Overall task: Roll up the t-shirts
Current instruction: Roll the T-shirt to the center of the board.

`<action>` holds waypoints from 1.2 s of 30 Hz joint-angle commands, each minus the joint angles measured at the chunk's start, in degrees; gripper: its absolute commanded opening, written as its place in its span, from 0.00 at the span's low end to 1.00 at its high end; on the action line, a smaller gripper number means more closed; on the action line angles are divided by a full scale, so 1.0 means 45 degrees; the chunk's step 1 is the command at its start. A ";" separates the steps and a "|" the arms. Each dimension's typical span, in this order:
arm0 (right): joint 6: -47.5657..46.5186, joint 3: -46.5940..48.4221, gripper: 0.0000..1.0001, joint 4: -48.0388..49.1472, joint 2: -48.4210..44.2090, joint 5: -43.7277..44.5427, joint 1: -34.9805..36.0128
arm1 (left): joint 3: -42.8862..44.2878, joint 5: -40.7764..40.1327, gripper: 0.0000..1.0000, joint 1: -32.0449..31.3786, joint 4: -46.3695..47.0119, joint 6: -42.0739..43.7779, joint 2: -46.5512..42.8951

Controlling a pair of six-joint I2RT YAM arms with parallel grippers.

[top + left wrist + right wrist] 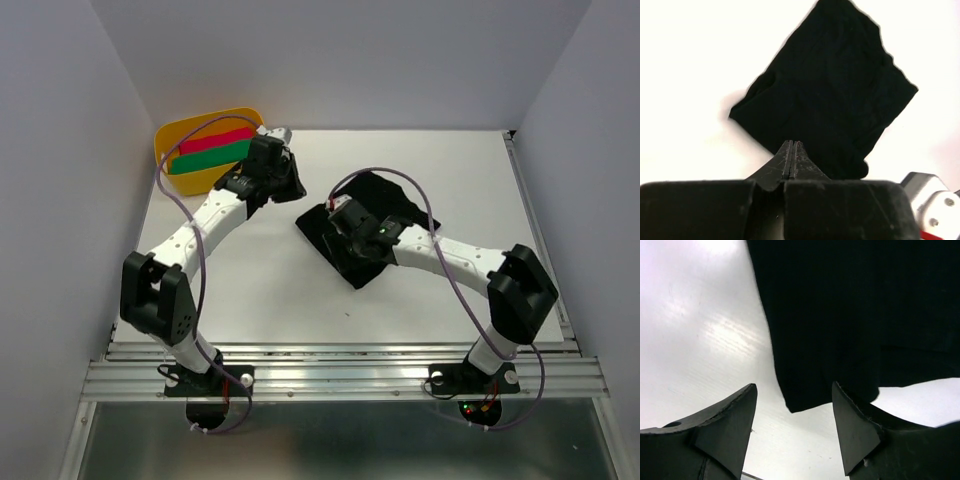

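The white bench (300,290) carried a black t-shirt (392,200). It was folded into a rough rectangle and lay flat just right of the middle, set at a slant. A yellow tub (172,137) sat at the far left corner. Inside it a red roll (215,141) and a green roll (210,157) lay side by side. The right claw (795,390) hung low over one corner of the shirt, its jaws wide apart and gripping nothing. The left claw (791,146), near the tub, was pressed fully closed and empty.
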 commanded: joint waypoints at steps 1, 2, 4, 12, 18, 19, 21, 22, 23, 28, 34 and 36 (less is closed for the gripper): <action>-0.1394 0.0642 0.68 -0.0285 0.0944 0.1319 0.1139 | -0.2056 0.0050 0.00 0.0518 0.0131 -0.0861 -0.1544; -0.1394 0.0603 0.68 -0.0169 0.1121 0.1553 0.1276 | -0.2388 0.0011 0.01 0.0596 0.0209 -0.0978 -0.1837; -0.1512 0.0409 0.69 0.0103 0.1570 0.1692 0.1394 | -0.3381 -0.0008 0.03 0.0810 0.0346 -0.1309 -0.2599; -0.1278 -0.0510 0.55 0.1608 0.2645 0.2454 0.1395 | -0.5827 0.0595 0.39 0.1085 0.1068 -0.2014 -0.3988; -0.1141 -0.0686 0.01 0.2331 0.2141 0.2046 0.1395 | -0.7505 0.1785 0.80 0.1085 0.2412 -0.2482 -0.4242; -0.1121 -0.0667 0.01 0.2390 0.2023 0.1889 0.1395 | -0.7722 0.1943 0.85 0.1085 0.2669 -0.2561 -0.4262; -0.1024 -0.0705 0.01 0.2585 0.1769 0.1499 0.1395 | -0.8093 0.2236 0.89 0.1066 0.3215 -0.2736 -0.4243; -0.0869 -0.0744 0.01 0.2779 0.1632 0.1304 0.1395 | -0.8404 0.2354 0.90 0.1085 0.3489 -0.2892 -0.4242; -0.0809 -0.0764 0.01 0.2878 0.1380 0.0857 0.1395 | -0.8562 0.2606 0.91 0.1085 0.3994 -0.2952 -0.4126; -0.0205 -0.0764 0.01 0.3327 0.1123 -0.0686 0.1395 | -0.9421 0.3193 0.95 0.1066 0.5637 -0.3245 -0.3560; 0.0051 -0.0842 0.01 0.3562 0.0928 -0.1646 0.1395 | -0.9929 0.3370 0.98 0.1085 0.7142 -0.3420 -0.2505; 0.0051 -0.0901 0.01 0.3601 0.0812 -0.1881 0.1395 | -1.0008 0.3506 0.98 0.1085 0.7631 -0.3537 -0.2173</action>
